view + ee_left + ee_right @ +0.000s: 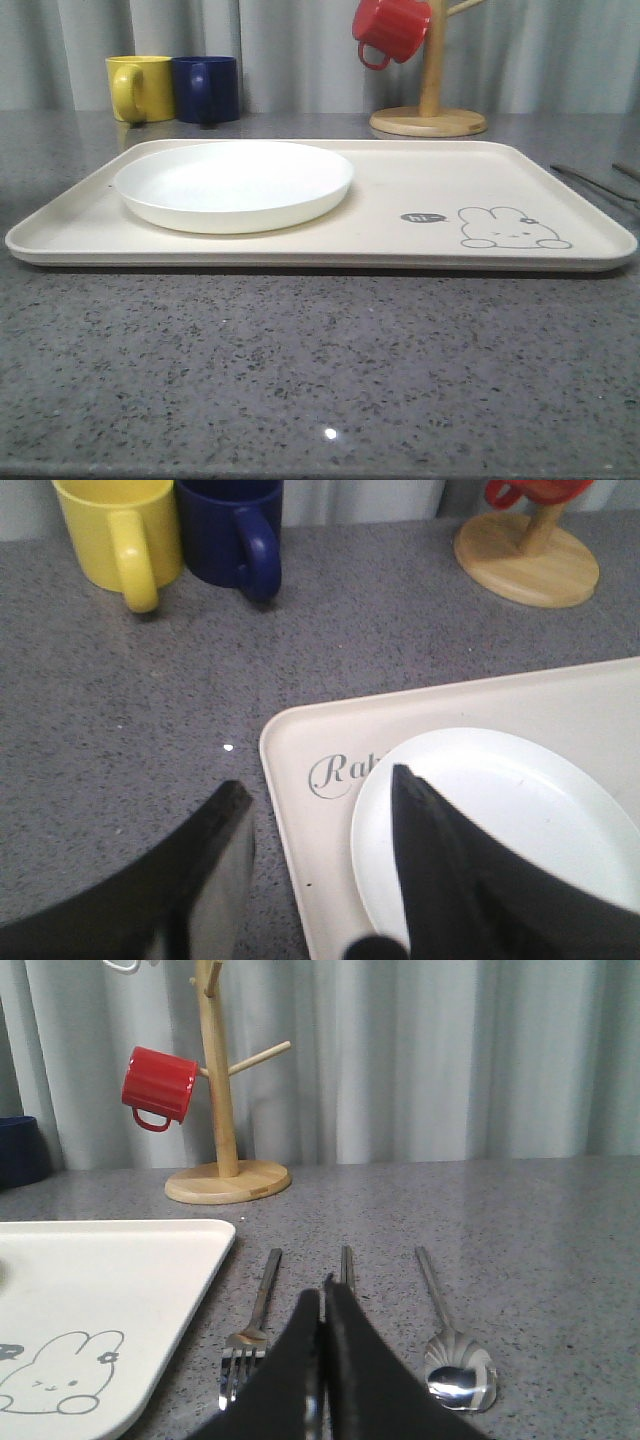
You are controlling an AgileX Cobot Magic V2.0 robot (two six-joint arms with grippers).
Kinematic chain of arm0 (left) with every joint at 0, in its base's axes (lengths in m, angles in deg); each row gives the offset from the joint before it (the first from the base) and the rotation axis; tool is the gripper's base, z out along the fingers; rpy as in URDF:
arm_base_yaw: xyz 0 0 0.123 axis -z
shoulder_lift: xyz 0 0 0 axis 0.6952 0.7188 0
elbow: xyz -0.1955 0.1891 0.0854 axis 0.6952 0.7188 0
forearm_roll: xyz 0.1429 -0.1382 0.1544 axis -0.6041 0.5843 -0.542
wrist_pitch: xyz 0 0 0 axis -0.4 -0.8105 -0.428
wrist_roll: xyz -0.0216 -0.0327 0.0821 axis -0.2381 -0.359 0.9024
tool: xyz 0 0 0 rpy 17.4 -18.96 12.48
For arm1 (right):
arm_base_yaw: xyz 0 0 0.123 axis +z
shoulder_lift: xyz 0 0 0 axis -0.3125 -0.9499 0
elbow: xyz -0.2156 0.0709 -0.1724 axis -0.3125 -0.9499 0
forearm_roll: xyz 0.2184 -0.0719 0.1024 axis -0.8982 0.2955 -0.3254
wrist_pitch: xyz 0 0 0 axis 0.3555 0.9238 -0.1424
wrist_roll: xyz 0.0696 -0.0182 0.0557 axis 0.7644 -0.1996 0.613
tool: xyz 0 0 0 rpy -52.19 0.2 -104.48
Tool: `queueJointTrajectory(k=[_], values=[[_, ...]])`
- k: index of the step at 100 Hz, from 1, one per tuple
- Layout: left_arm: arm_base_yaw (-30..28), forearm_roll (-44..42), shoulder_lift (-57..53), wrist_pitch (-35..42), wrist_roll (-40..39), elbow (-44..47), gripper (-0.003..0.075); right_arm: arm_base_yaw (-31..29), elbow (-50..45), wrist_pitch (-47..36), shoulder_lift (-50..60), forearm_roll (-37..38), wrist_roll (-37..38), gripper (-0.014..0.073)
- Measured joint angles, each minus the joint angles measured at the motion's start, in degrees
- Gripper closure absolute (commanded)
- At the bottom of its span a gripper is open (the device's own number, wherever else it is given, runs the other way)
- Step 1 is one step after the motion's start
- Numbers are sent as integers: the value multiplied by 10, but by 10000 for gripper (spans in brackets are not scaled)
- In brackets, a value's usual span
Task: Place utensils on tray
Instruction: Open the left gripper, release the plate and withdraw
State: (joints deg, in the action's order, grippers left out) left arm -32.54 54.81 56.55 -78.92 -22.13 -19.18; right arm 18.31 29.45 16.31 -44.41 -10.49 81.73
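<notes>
Plate (233,185) is on the tray (400,245) already, toward my left side; that part's done. Fork (250,1332), chopsticks (346,1265) & spoon (452,1345) are left, lying side by side on the grey speckled stone counter (320,370), just off the tray's right edge.

My right gripper (322,1360) sits low over the chopsticks w/ black fingers pressed together; it doesn't have hold of them. Fork just left of it, spoon just right.

My left gripper (320,810) is partly open & empty, straddling the tray corner, one finger over the plate rim.

Tray: matte cream, rounded corners, low rim. Plate: round, white, shallow. Cutlery: shiny metal.
</notes>
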Motion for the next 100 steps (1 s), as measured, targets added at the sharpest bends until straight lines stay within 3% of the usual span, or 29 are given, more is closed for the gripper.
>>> queueJointTrajectory(k=[24,42,88,100], values=[[0,-1,-157,93,0,139,402,0,0,0,0,0,0,662],[0,-1,-254,121,0,218,402,0,0,0,0,0,0,662],[0,-7,-384,162,0,328,407,0,0,0,0,0,0,662],[0,-7,-385,166,0,329,488,0,0,0,0,0,0,662]])
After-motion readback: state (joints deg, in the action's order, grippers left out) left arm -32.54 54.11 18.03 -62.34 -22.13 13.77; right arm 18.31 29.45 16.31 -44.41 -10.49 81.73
